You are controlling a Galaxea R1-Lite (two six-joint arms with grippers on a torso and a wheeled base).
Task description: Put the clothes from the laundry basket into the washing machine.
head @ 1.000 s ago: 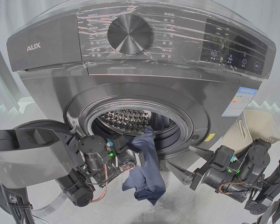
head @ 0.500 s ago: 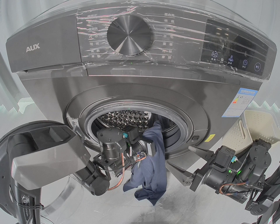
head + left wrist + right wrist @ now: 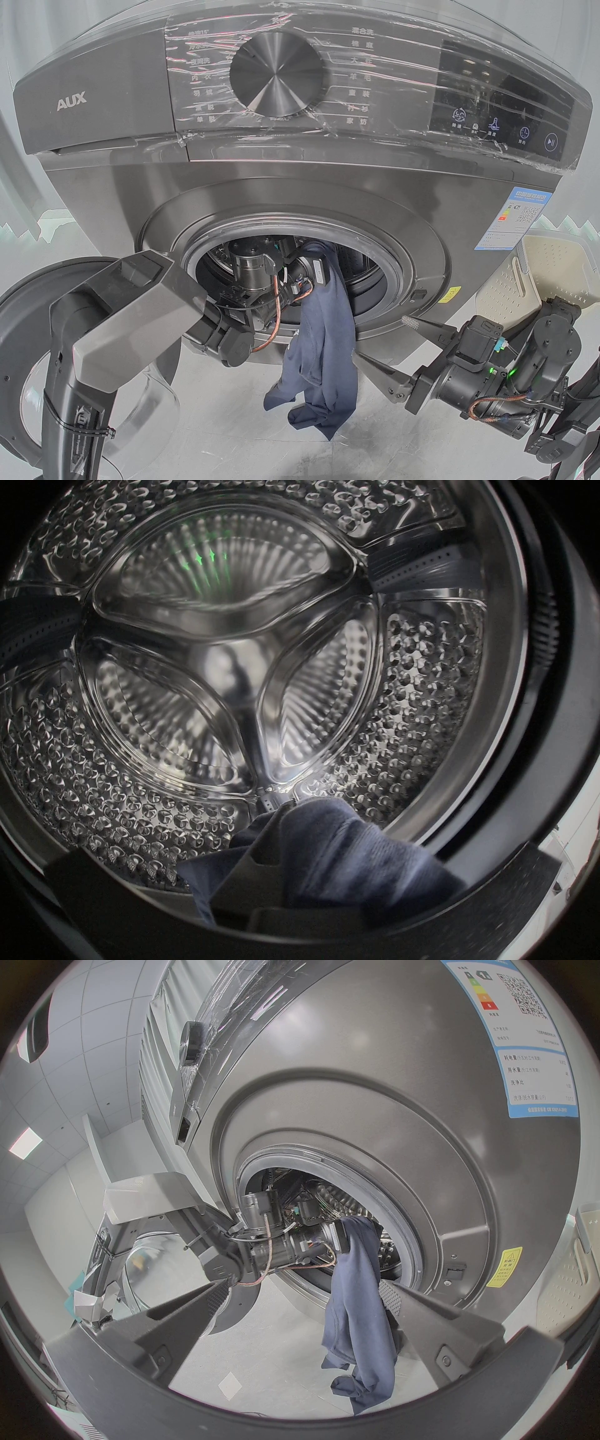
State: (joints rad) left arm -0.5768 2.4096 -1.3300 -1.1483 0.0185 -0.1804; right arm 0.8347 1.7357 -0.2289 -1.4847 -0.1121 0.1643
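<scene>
A navy blue garment (image 3: 322, 356) hangs from the washing machine's round opening (image 3: 400, 262) down to the floor. Its upper end sits in my left gripper (image 3: 320, 251), which is shut on it just inside the opening. From the left wrist, the cloth (image 3: 337, 855) bunches between the fingers in front of the bare steel drum (image 3: 206, 686). My right gripper (image 3: 382, 342) stands open, low and right of the hanging garment (image 3: 359, 1310), apart from it. The cream laundry basket (image 3: 553, 269) stands behind the right arm; its inside is hidden.
The washer's door (image 3: 31, 350) stands swung open at the left, low beside my left arm. The machine's front panel (image 3: 350, 187) rises close ahead. Grey floor (image 3: 237, 431) lies bare below the opening.
My left arm has lowered and pushed forward into the drum opening, taking the top of the navy garment with it. The right arm has barely shifted.
</scene>
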